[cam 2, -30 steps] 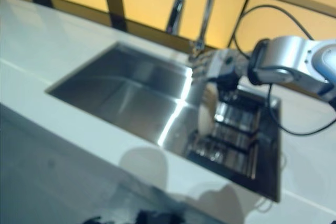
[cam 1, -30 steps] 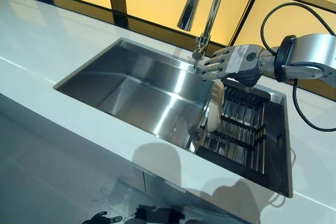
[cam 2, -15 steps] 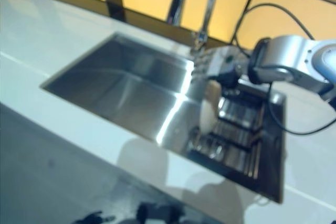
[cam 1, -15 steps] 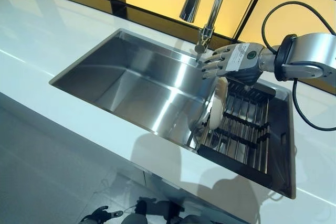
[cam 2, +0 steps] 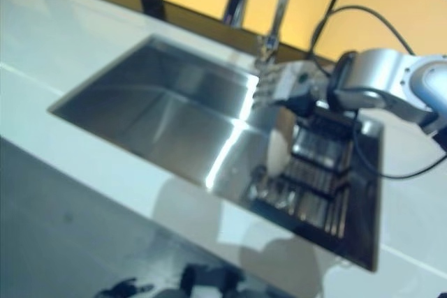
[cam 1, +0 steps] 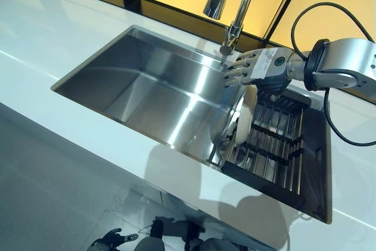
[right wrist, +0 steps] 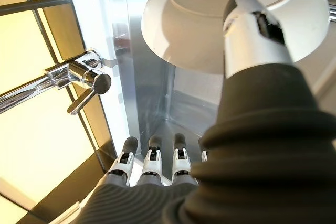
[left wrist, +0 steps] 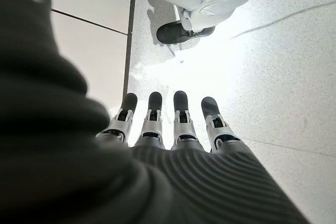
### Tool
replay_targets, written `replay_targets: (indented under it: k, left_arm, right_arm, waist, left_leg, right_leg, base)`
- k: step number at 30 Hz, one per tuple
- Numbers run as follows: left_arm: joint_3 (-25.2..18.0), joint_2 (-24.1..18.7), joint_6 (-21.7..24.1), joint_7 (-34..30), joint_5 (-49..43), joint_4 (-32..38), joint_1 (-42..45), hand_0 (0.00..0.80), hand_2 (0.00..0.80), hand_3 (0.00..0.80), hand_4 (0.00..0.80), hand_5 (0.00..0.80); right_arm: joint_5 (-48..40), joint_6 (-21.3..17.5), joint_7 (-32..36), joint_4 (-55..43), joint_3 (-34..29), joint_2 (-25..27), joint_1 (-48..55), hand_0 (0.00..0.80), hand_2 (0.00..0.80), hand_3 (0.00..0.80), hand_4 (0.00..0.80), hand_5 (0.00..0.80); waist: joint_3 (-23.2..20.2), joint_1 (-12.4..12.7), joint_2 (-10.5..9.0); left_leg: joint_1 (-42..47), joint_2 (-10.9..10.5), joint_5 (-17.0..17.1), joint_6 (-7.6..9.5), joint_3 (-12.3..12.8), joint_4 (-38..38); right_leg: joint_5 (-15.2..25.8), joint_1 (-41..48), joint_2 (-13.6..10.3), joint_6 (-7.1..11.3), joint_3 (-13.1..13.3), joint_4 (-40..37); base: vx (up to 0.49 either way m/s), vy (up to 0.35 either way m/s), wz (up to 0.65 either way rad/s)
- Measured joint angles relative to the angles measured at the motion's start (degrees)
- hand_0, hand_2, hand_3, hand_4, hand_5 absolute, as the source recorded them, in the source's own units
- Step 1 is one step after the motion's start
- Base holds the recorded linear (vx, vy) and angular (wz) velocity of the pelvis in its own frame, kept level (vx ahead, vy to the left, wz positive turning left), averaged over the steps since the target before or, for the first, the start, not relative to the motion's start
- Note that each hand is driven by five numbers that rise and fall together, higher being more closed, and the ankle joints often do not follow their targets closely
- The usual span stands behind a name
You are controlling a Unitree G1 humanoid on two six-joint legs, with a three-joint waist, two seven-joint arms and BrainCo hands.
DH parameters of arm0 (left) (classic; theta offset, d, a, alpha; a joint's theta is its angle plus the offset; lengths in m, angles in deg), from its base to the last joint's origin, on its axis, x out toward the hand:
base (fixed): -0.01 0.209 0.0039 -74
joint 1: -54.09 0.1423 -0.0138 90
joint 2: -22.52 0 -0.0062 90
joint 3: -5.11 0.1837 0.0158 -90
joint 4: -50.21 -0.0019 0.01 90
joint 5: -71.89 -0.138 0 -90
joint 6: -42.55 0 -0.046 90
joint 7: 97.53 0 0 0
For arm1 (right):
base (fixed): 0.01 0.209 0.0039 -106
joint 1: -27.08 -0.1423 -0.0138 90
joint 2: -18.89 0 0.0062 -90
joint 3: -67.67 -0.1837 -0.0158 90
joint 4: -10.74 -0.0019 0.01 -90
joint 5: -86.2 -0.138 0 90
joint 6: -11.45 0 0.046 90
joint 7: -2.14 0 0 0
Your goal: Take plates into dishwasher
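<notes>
White plate stands on edge in dark rack at right end of steel sink, at rack's left end. Right hand hovers directly above plate's upper rim, close, no contact visible. Plate's face runs front to back; rim points up toward palm. Right fingers straight, spread over basin; thumb lies across plate's face in wrist view; nothing grasped. Faucet just behind hand. Left hand hangs over floor, fingers relaxed, empty, far from plate.
</notes>
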Motion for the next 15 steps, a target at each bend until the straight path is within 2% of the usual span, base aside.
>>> replay_targets:
  k: [15]
  left_arm:
    - [0.02,-0.18,-0.02,0.04,0.02,1.39,-0.82,0.0,0.0,0.0,0.0,0.0]
  right_arm:
    - [1.47,1.25,-2.46,2.05,0.0,-0.15,1.1,0.0,0.0,0.0,0.0,0.0]
  waist:
    - [1.77,0.09,0.11]
  left_leg:
    - [-0.84,0.25,0.2,-0.26,-0.06,0.13]
  right_leg:
    - [0.0,-0.59,0.21,0.01,-0.38,-0.02]
  base:
    - [0.0,0.0,0.0]
